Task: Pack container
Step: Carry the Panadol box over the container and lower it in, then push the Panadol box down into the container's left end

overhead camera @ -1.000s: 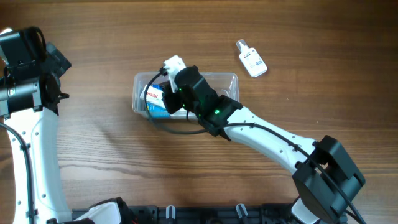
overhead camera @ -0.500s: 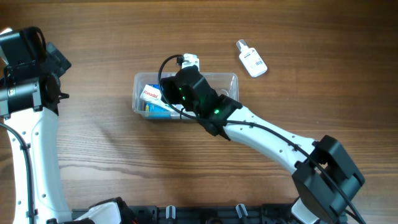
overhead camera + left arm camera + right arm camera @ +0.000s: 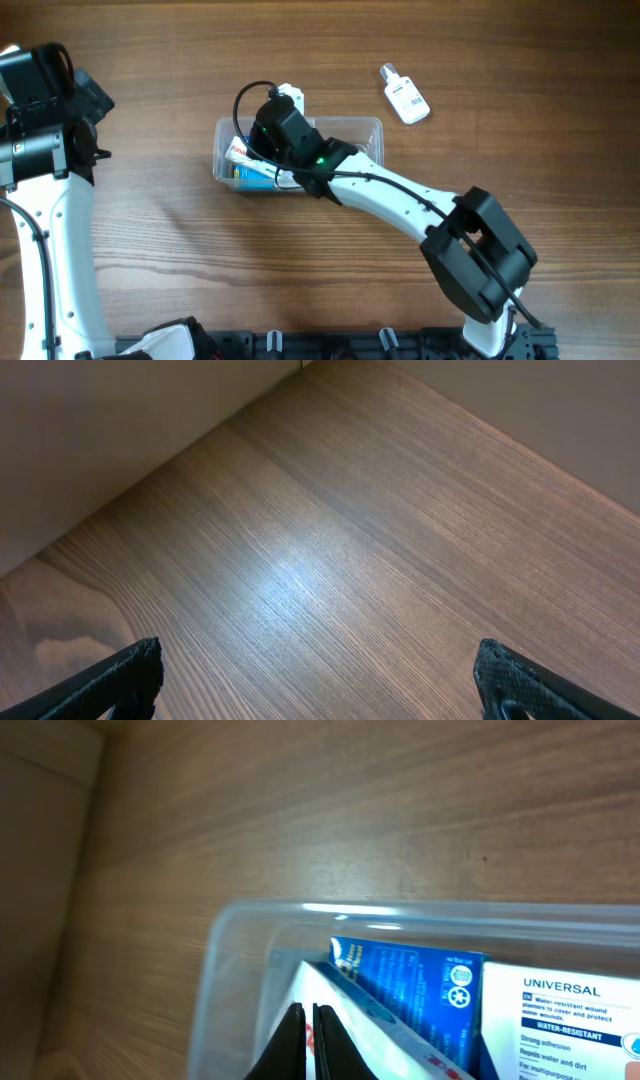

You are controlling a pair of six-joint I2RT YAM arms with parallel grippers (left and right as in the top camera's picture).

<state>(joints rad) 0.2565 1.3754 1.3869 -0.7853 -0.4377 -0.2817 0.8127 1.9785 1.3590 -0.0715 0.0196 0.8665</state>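
Overhead, 12 = far edge. Count: 2 arms, 1 container, 2 boxes in view, 1 bottle, all on 1 wood table (image 3: 180, 270).

Near side: the right arm (image 3: 400, 205) leaves its base at 5 o'clock and stretches toward 10 o'clock, with its wrist over the container's left half. The left arm (image 3: 55, 200) runs up the 9 o'clock edge, well apart from everything else.

State of the left gripper (image 3: 320, 685): wide. Its 2 fingertips (image 3: 125, 675) show 1 in each bottom corner of the wrist view, with bare wood between them and no grip on anything.

State of the right gripper (image 3: 309, 1038): narrow. Its 2 fingers (image 3: 293, 1040) are almost together, with a sliver of light between. The tips are down at the white box's edge, but I can't tell whether they touch it.

The container (image 3: 365, 128) is a clear tub, mid-table, flat on the wood, long side running 3 to 9. In the right wrist view its rounded corner and wall (image 3: 225, 970) sit just beyond the fingers.

Inside, the 2 boxes sit at the 9 o'clock end. The white box (image 3: 240, 152) with red print is toward 12 and the blue box (image 3: 255, 178) is toward 6, and they touch. In the wrist view the blue box is close to the wall, with a white panel reading "UNIVERSAL / WATER-RESISTANT". The white box is nearer the fingers.

Far side: the bottle (image 3: 403, 95) lies flat at 2 o'clock of the container, outside it and apart from it.
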